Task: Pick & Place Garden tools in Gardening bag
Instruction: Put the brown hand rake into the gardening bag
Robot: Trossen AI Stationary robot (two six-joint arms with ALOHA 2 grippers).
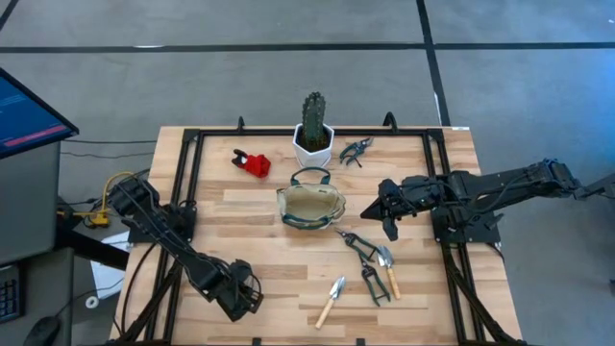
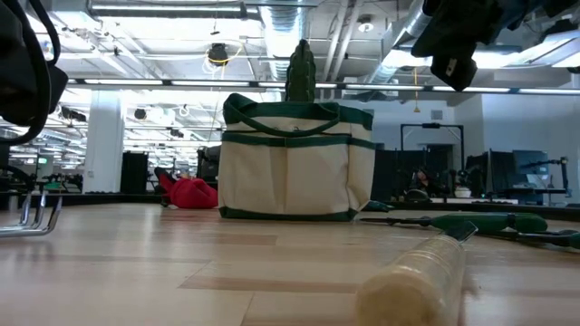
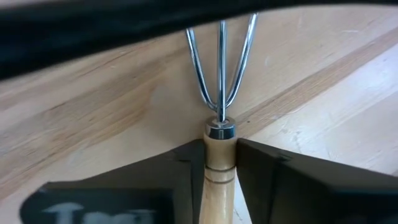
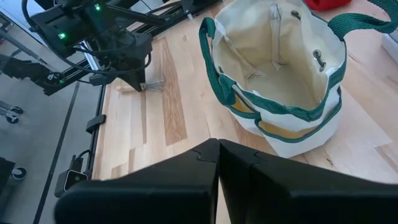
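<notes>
Gripping wooden-handled, three-pronged steel fork (image 3: 219, 106) by its handle, just behind the metal collar: left hand (image 3: 217, 163), fingers narrowed against both sides of the wood, low at near-left part of pale wood-plank bench (image 1: 259, 216); prongs lying over the planks. Poised above bench to the right of the bag, fingers pressed fully together, nothing held: right hand (image 1: 386, 213). Standing upright at bench centre, mouth open: cream fabric gardening bag with dark green trim and loop handles (image 1: 310, 205). Lying near-right of bag: dark pruning shears (image 1: 358, 248), wooden-handled metal trowel (image 1: 331, 300), second small trowel (image 1: 388, 267). Lying far-left of bag: red-and-black soft bundle (image 1: 253, 161). Standing behind bag: green cactus in white pot (image 1: 313, 132); small dark snips (image 1: 356, 150) just beside pot.
</notes>
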